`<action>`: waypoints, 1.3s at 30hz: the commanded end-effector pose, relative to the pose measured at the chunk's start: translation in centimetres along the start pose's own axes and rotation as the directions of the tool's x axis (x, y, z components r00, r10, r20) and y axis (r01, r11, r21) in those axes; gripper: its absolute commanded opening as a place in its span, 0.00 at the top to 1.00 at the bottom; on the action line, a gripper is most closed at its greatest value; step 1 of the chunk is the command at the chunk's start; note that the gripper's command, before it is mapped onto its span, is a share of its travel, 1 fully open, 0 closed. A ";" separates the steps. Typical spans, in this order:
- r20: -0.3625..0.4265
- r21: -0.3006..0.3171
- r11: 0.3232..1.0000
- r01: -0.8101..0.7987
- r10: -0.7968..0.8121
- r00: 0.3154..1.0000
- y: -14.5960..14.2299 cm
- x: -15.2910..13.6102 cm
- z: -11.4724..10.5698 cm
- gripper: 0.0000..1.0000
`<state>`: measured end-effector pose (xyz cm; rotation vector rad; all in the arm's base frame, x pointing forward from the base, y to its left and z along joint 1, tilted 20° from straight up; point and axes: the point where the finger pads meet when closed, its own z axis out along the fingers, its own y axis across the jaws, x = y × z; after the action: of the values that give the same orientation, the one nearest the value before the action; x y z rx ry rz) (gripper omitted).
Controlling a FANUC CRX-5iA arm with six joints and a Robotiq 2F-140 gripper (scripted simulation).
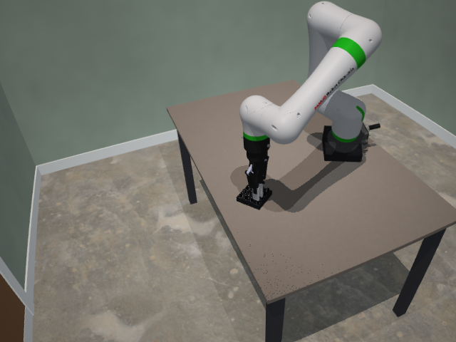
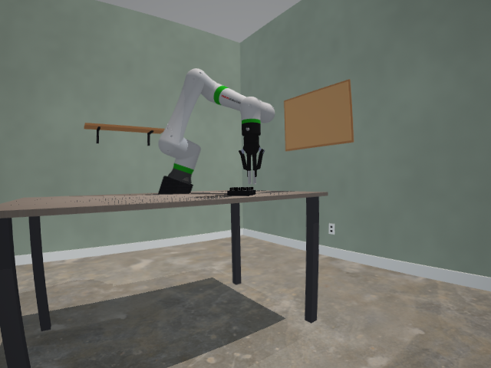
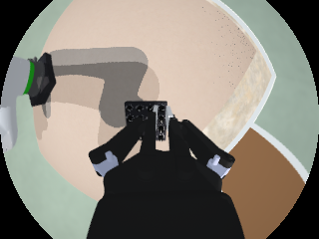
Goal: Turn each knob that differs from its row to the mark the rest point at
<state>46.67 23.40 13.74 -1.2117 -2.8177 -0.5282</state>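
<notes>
The black knob box (image 1: 248,204) (image 2: 241,193) (image 3: 146,103) stands flat on the table, with rows of small black knobs on top. My gripper (image 1: 258,197) (image 2: 252,182) (image 3: 161,112) points straight down over one side of the box. Its pale fingertips are a little apart, with a narrow gap between them and nothing held. In the exterior view the tips stand slightly above the knobs. In the wrist view a line of knobs shows between the fingers, and the fingers hide part of the box. The white lines, marks, printed names and socket are too small or hidden to read.
The brown table (image 1: 331,206) (image 2: 119,202) (image 3: 194,65) carries the box near one long edge. The robot's black base (image 1: 342,154) (image 2: 174,185) (image 3: 43,80) stands on the same table. The arm reaches above the table from the base to the box.
</notes>
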 end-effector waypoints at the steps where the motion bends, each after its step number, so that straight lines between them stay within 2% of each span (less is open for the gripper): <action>1: 0.000 0.000 1.000 0.000 0.000 1.000 0.0 0.0 -0.8 0.88; 7: 0.000 0.000 1.000 0.000 0.000 1.000 0.0 0.0 -1.6 0.88; 25: 0.000 0.000 1.000 0.019 -0.019 1.000 0.0 0.0 -1.6 0.88; 31: 0.000 0.000 0.985 0.173 -0.173 0.985 0.0 0.0 -1.7 0.88; 33: 0.000 0.000 0.985 0.173 -0.173 0.985 0.0 0.0 -1.7 0.88; 39: 0.000 0.000 0.932 0.363 -0.363 0.932 0.0 0.0 -1.9 0.88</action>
<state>46.49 22.85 15.40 -0.8783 -2.9880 -0.5291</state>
